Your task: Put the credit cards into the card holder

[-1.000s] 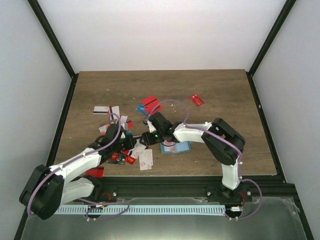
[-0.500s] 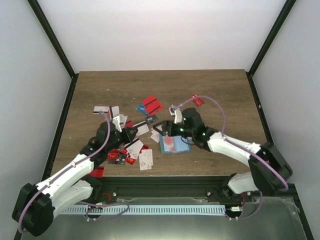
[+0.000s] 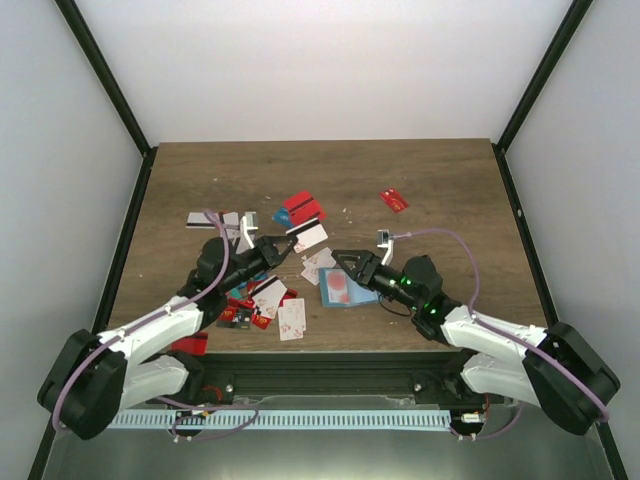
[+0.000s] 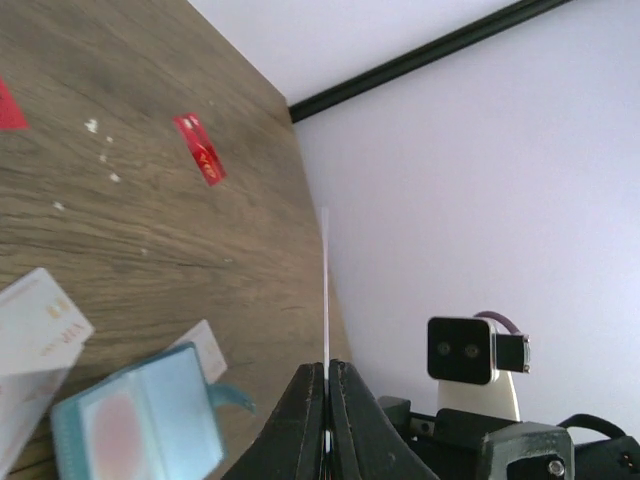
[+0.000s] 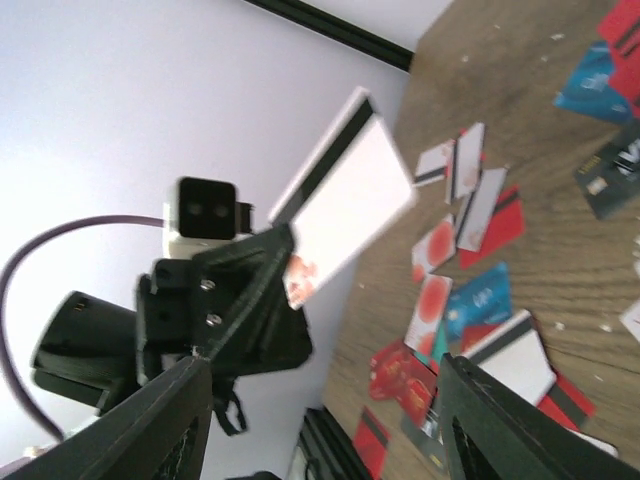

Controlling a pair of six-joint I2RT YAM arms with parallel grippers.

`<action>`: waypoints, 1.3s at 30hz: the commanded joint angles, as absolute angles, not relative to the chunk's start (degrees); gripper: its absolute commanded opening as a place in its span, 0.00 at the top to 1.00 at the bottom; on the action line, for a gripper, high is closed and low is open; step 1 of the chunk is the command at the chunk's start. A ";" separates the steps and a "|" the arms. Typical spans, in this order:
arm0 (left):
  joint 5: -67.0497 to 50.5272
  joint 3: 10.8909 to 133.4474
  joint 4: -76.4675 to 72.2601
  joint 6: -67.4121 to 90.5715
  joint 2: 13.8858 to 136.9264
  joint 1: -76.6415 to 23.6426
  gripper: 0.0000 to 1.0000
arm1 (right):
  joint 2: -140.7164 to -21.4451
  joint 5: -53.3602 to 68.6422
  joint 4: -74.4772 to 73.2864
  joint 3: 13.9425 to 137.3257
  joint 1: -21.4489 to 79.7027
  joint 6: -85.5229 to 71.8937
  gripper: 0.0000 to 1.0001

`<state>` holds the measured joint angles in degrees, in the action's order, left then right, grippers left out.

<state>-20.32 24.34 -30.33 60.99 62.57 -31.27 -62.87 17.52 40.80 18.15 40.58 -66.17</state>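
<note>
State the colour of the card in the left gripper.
The card is white with a black edge stripe; right wrist view.

Top view: fixed high, behind both arm bases, tilted down and forward; whole worktop [image 3: 440,190] in frame, far off; both arms seen from above.

Left wrist view: low over the worktop, rolled sideways, sighting along the left pincer [image 4: 326,372] toward the right side; close on the card holder [image 4: 140,425]; red card [image 4: 200,148] farther off; right wrist camera [image 4: 465,350] in frame.

Right wrist view: also low and rolled, looking out between the fingers of the right pincer [image 5: 322,370]; faces back at the left wrist camera [image 5: 205,210] and the white card [image 5: 340,195] beside it.

The two wrist views look at each other; the top view covers the ground of both.
</note>
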 commanded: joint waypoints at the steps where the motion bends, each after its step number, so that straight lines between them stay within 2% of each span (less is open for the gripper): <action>1: -24.36 24.38 -42.59 66.23 65.40 -32.64 0.96 | -64.02 15.44 50.62 19.03 40.61 -69.01 0.37; 12: -24.69 25.83 -44.04 64.65 66.83 -36.39 0.96 | -68.57 16.87 54.34 22.01 39.83 -68.85 0.44; 20: -23.31 25.31 -44.19 63.96 66.77 -38.25 0.96 | -70.02 18.71 55.31 23.34 38.33 -69.96 0.56; 23: -23.06 25.32 -43.99 63.52 66.78 -38.62 0.96 | -70.18 18.63 54.92 23.59 38.18 -70.35 0.63; 30: -21.85 25.61 -41.90 61.80 66.82 -39.11 0.96 | -70.35 19.49 54.90 23.69 37.67 -70.08 0.97; 32: -21.89 26.06 -39.45 59.84 66.44 -39.11 0.88 | -70.08 20.90 54.70 23.82 37.00 -68.60 0.99; 33: -22.10 26.72 -37.21 58.07 66.08 -39.05 0.80 | -70.19 23.01 54.07 24.38 36.20 -67.09 0.99; 35: -22.64 29.41 -29.81 50.80 64.77 -38.83 0.48 | -71.07 28.78 49.02 27.02 33.25 -63.75 0.99; 36: -22.59 31.35 -24.04 46.83 63.90 -38.47 0.39 | -71.78 31.72 46.02 28.59 31.70 -61.66 0.99; 39: -19.21 35.75 -7.63 36.55 60.53 -37.84 0.25 | -73.64 41.71 37.92 32.60 27.15 -52.61 0.99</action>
